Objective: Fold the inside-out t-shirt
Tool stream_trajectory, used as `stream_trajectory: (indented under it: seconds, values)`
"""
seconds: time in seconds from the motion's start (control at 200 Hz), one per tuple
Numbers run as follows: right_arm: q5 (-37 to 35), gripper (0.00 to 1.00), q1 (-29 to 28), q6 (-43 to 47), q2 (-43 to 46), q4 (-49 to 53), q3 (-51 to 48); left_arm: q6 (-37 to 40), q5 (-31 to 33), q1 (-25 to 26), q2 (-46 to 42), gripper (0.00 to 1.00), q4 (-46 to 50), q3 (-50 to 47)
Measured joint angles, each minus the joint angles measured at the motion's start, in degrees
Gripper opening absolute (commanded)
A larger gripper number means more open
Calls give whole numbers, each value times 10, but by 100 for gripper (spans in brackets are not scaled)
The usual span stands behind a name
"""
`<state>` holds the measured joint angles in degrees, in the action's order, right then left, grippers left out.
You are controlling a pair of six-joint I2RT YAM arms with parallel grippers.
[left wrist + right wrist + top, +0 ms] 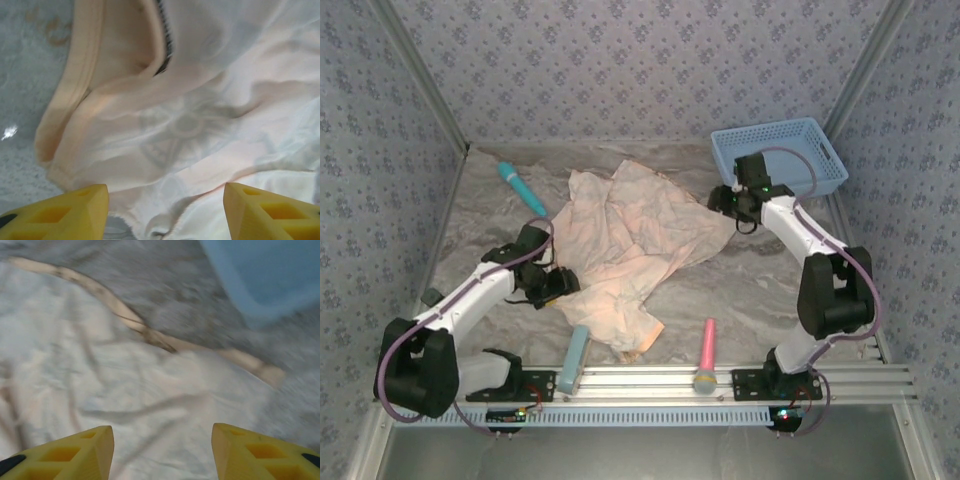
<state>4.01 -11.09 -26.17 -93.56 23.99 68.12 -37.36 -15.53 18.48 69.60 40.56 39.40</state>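
Grey marbled sheeting covers the table (760, 290), which is boxed in by walls (640, 70) papered in a blue floral pattern.

Near edge: a ribbed metal rail (650, 382) carries both arm bases. A light-blue tool (574, 360) lies with its near end over the rail and its far end just beside the inside-out t-shirt (640, 240). A pink tool (706, 345) with a yellowish head lies to its right, apart from the cloth.

Left gripper (165, 192): sits low at the shirt's left edge. The jaws stand well apart with nothing clamped between them, and cloth lies under and ahead of the fingers. Its wrist camera shows the neckband (75, 85) and a dark striped tape (166, 40) inside the neck opening. A faded print shows through the fabric.

Shirt: lies crumpled, not flat, across the middle of the table, with one corner trailing toward the rail.

Right gripper (161, 432): placed at the shirt's far right corner, jaws apart and gripping nothing. A hemmed edge (150, 335) runs across the sheeting ahead of it. That view is blurred.

Far left: a teal tool (521, 187), just off the cloth. Far right corner: a blue basket (780, 160), just behind the right gripper.
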Motion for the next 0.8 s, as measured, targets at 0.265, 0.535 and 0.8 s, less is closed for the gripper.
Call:
stream_trajectory:
  seconds: [0.265, 0.535, 0.8]
  values:
    - [9, 40, 29, -21, -75, -36, -49, -30, 18, 0, 106, 39, -31, -2]
    - [2, 0, 33, -68, -124, -75, -47, -17, 23, -1, 168, 0, -59, 62]
    - [-134, 0, 49, -162, 40, 9, -89, 20, 22, -99, 172, 0, -30, 139]
